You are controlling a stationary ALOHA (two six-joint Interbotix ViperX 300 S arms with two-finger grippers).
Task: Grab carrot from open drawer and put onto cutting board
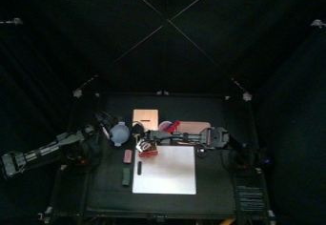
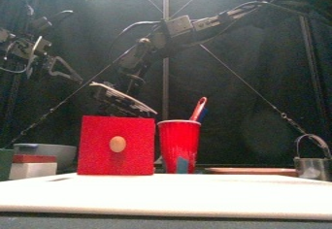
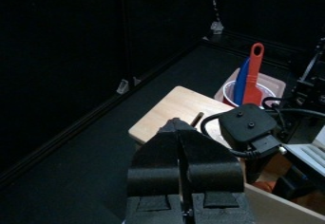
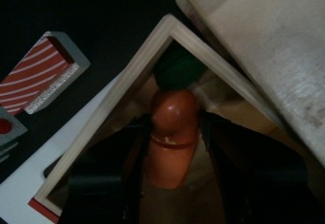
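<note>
The carrot [image 4: 176,133] lies inside the open drawer [image 4: 133,71]. It is orange and has a little green top [image 4: 181,73] at one end. It lies at a slant in the drawer, with the pale wooden sides of the drawer around it. The right gripper [image 4: 176,144] reaches down into the drawer. Its two black jaws are spread apart, one on each side of the carrot, and the carrot is between them. I cannot tell if the jaws touch the carrot. The carrot is not on the cutting board [image 1: 166,172]. The board is flat and white and lies on the table near the front edge. From high above, the right arm [image 1: 211,135] comes in from the right and bends down just behind the board. The left arm [image 1: 51,153] rests at the left side of the table, apart from the drawer. The left gripper [image 3: 191,166] has its jaws pressed together and holds nothing. From the front, a red box [image 2: 116,146] and a red cup [image 2: 180,146] stand side by side behind the white board. A red and a blue utensil poke up out of the cup.
</note>
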